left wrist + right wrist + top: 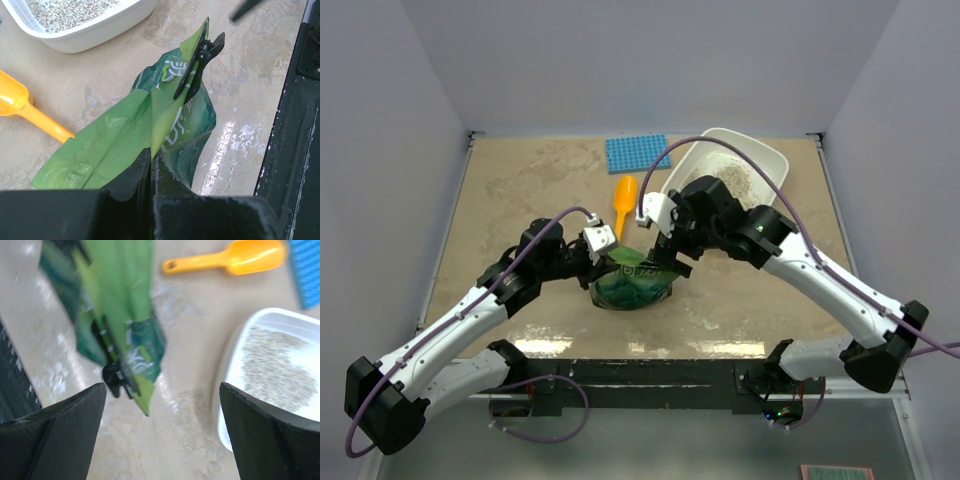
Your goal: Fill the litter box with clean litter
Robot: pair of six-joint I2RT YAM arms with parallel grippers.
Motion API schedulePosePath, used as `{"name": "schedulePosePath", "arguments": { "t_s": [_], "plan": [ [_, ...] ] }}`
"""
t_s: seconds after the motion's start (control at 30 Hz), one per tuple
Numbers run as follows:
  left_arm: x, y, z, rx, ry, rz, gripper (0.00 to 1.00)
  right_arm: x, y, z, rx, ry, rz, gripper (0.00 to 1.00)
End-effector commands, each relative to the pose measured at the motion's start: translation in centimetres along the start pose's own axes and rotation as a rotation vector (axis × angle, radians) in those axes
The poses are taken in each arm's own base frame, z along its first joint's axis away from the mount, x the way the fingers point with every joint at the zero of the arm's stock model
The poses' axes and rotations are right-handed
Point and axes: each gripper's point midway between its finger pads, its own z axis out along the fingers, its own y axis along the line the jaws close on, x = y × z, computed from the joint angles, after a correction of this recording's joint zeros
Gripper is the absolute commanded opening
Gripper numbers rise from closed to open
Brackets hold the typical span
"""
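Note:
The white litter box (772,158) stands at the back right with a layer of clean litter (733,181) in it; both also show in the right wrist view, litter box (226,390) and clean litter (270,360). A green foil bag (632,285) stands at the table's centre, its folded top held by a black clip (197,65). My left gripper (150,165) is shut on the bag's (125,135) upper flap. My right gripper (162,400) hangs open just beside the clip (117,376), with nothing between its fingers.
An orange scoop (624,200) lies left of the litter box, its handle toward the bag. A blue studded mat (637,152) sits at the back edge. Grey walls close the table on three sides. A black frame (295,150) runs along the near edge.

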Motion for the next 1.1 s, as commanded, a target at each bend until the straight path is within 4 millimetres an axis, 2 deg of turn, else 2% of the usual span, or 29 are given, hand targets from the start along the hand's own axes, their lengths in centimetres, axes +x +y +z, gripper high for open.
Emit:
{"name": "schedulePosePath", "arguments": {
  "t_s": [0.0,0.03,0.07,0.1,0.17,0.2,0.23,0.27,0.3,0.33,0.37,0.4,0.43,0.5,0.6,0.77,0.83,0.87,0.9,1.07],
  "plan": [
    [-3.7,0.6,-0.1,-0.017,-0.121,0.057,0.0,-4.7,-6.6,-6.7,0.412,-0.2,0.3,0.98],
    [-4.3,0.8,-0.3,-0.028,-0.129,0.059,0.01,-4.9,-8.0,-8.2,0.501,-0.205,0.351,0.99],
    [-4.5,1.0,-0.2,-0.035,-0.123,0.058,0.02,-4.4,-8.0,-8.0,0.502,-0.173,0.397,0.98],
    [-4.9,1.2,-0.3,-0.042,-0.123,0.058,0.04,-5.2,-8.3,-8.9,0.509,-0.19,0.414,0.98],
    [-6.4,1.5,-0.8,-0.053,-0.121,0.062,0.12,-5.1,-8.4,-9.1,0.522,-0.181,0.473,0.98],
    [-8.3,1.6,-1.5,-0.059,-0.138,0.074,0.21,-5.4,-8.5,-9.3,0.529,-0.196,0.49,0.98],
    [-9.2,1.8,-1.8,-0.07,-0.146,0.076,0.26,-5.4,-8.9,-9.6,0.557,-0.204,0.512,0.99],
    [-10.2,1.9,-2.2,-0.076,-0.16,0.08,0.38,-5.6,-9.1,-9.8,0.574,-0.235,0.562,0.98],
    [-11.4,1.9,-2.7,-0.083,-0.179,0.09,0.75,-5.5,-9.3,-10.0,0.594,-0.244,0.591,0.99],
    [-13.7,2.3,-3.8,-0.115,-0.218,0.101,0.95,-5.5,-9.5,-10.2,0.611,-0.251,0.614,0.99],
    [-14.8,2.7,-4.5,-0.143,-0.237,0.095,0.99,-5.3,-10.1,-10.8,0.664,-0.261,0.674,0.98],
    [-15.8,3.1,-5.0,-0.179,-0.252,0.059,1.0,-5.5,-10.5,-11.3,0.687,-0.278,0.702,0.99],
    [-17.8,4.3,-6.6,-0.267,-0.282,0.039,1.0,-5.5,-10.7,-11.5,0.704,-0.286,0.722,0.98],
    [-19.8,5.2,-8.0,-0.327,-0.299,-0.003,1.0,-5.8,-11.3,-12.7,0.746,-0.33,0.776,0.98],
    [-20.7,6.4,-8.6,-0.395,-0.291,-0.042,1.0,-6.0,-12.1,-14.7,0.808,-0.393,0.813,0.98],
    [-20.6,8.1,-9.6,-0.517,-0.34,-0.169,1.0,-7.0,-12.5,-17.9,0.84,-0.524,0.86,0.98],
    [-20.2,8.9,-9.9,-0.575,-0.361,-0.203,1.0,-6.7,-12.3,-18.0,0.846,-0.542,0.868,0.99],
    [-20.2,8.9,-10.6,-0.592,-0.383,-0.219,1.0,-6.8,-12.3,-18.9,0.851,-0.58,0.876,0.99],
    [-20.0,9.1,-10.7,-0.604,-0.387,-0.225,1.0,-6.3,-12.2,-18.5,0.854,-0.572,0.876,0.99],
    [-20.0,9.2,-11.7,-0.637,-0.396,-0.234,1.0,-5.3,-11.8,-19.0,0.875,-0.601,0.871,0.98]
  ]
}}
